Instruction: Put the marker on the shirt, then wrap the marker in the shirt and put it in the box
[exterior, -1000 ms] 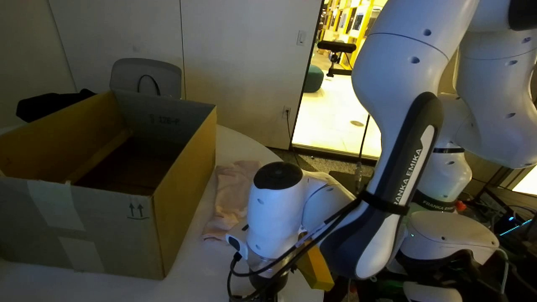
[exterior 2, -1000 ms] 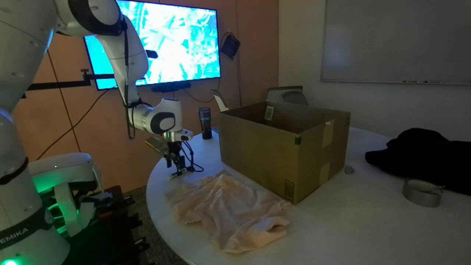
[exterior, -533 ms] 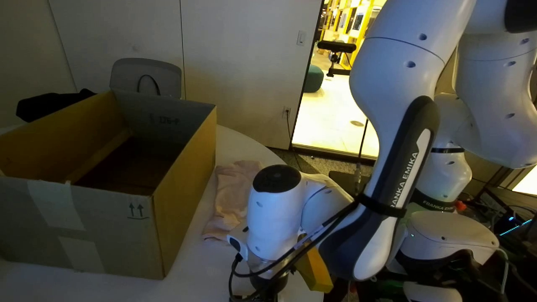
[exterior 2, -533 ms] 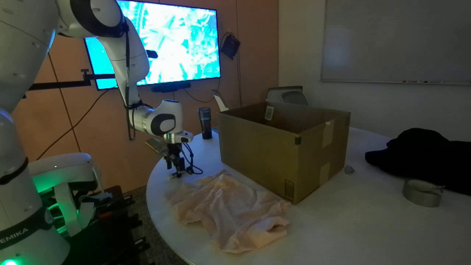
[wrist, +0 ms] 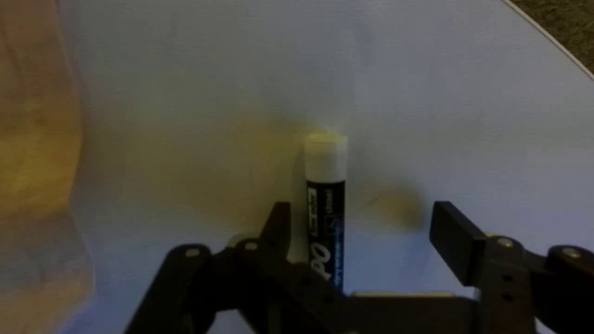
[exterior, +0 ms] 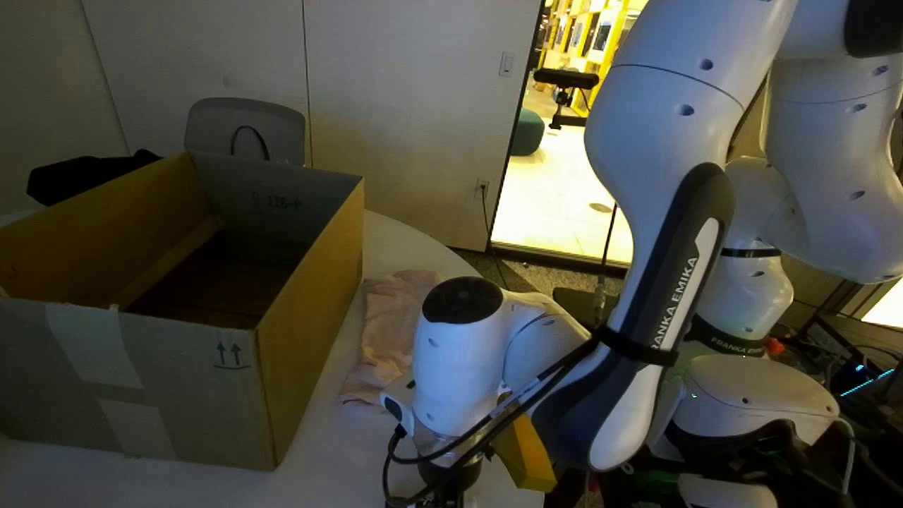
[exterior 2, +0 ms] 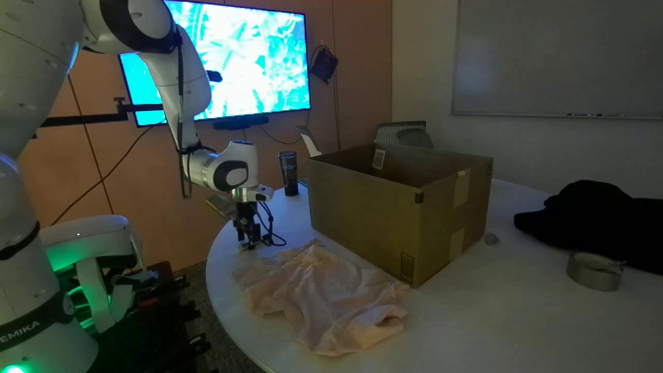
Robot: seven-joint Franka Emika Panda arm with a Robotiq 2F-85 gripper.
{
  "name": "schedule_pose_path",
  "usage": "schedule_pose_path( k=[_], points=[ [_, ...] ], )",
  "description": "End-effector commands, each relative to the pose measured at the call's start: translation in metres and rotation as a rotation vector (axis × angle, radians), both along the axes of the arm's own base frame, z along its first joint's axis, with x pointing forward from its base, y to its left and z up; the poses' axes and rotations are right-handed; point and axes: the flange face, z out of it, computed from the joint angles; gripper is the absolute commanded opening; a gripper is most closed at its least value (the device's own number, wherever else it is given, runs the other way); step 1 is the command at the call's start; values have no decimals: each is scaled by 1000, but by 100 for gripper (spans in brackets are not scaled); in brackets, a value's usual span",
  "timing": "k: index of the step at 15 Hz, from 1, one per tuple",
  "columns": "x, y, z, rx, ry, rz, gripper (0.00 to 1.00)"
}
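Gripper [wrist: 360, 225]: jaws were spread wide, nothing gripped.
Marker [wrist: 326, 208]: was seen between them, off-centre.
Nearer finger [wrist: 279, 223]: by its touching first, a sideways roll was risked.

Hand [wrist: 361, 222] slightly lower than a second ago.

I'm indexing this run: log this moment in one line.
fingers: open, marker between, ungripped | marker: lying on table, off shirt | shirt: rumpled, beside box | box: top open
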Motion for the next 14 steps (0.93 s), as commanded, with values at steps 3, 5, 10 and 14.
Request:
schedule_pose_path(
  k=[3, 5, 10, 14],
  points=[
    [6, 4, 3, 1, -19, -17, 33],
    [7, 6, 5, -1, -20, -14, 18],
    [7, 6, 8, 1, -18, -8, 6],
    [6, 4, 19, 3, -15, -4, 6]
  ],
)
